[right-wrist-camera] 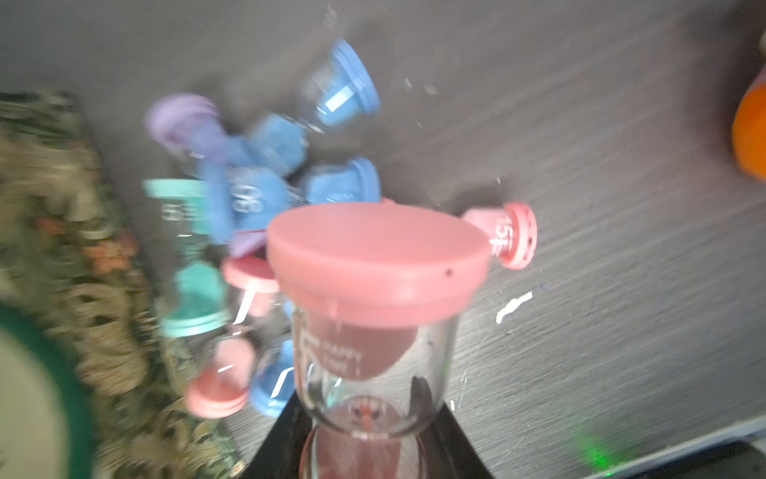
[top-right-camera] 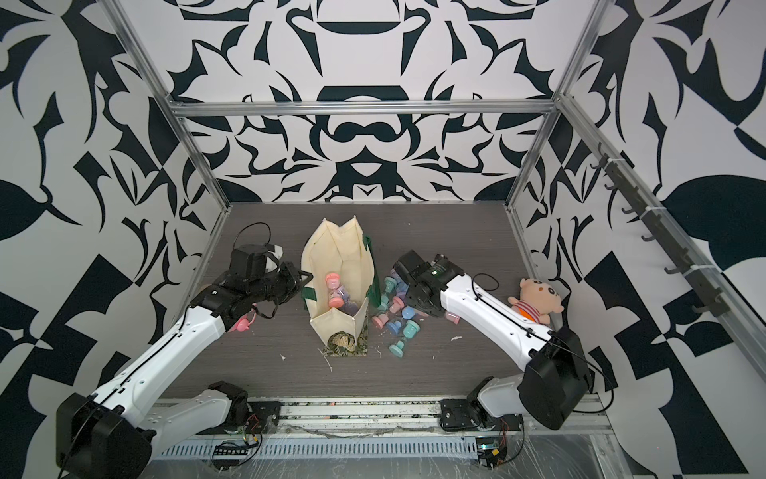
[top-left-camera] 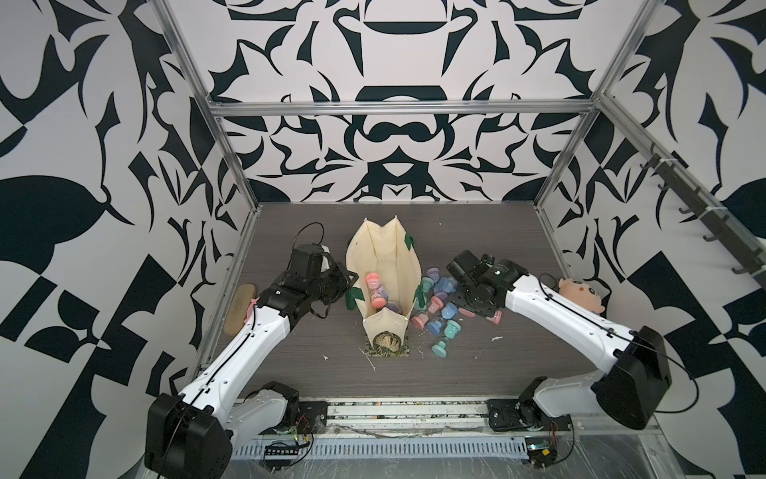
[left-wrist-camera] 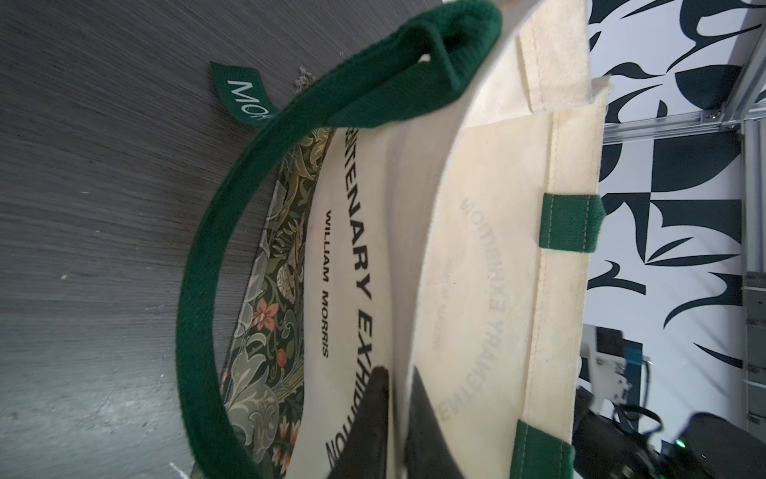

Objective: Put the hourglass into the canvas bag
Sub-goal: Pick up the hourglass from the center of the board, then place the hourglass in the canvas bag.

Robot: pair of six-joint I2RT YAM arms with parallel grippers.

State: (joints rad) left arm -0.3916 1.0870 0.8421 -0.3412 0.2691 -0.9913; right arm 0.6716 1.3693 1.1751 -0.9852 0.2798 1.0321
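I see the canvas bag (top-left-camera: 360, 253) standing mid-frame on a dark grey wood-grain table (top-left-camera: 476, 365), boxed in by black-and-white patterned walls (top-left-camera: 398, 137). My left claw (left-wrist-camera: 398, 373) pinches its wall. My right claw (right-wrist-camera: 367, 419) pinches a pink hourglass (right-wrist-camera: 375, 257) right of the bag.

A dark grey wood-grain worktop (top-left-camera: 456, 373) stands inside walls (top-left-camera: 398, 62) covered in a bold black-and-white leaf pattern, with a silver metal frame (top-left-camera: 398, 108) along the joins. A plush doll (top-right-camera: 536, 296) in a striped top lies at the right edge. A flat brown oval (top-left-camera: 238, 307) lies at the left edge. A rail of dark hooks (top-left-camera: 700, 197) runs along the right wall.
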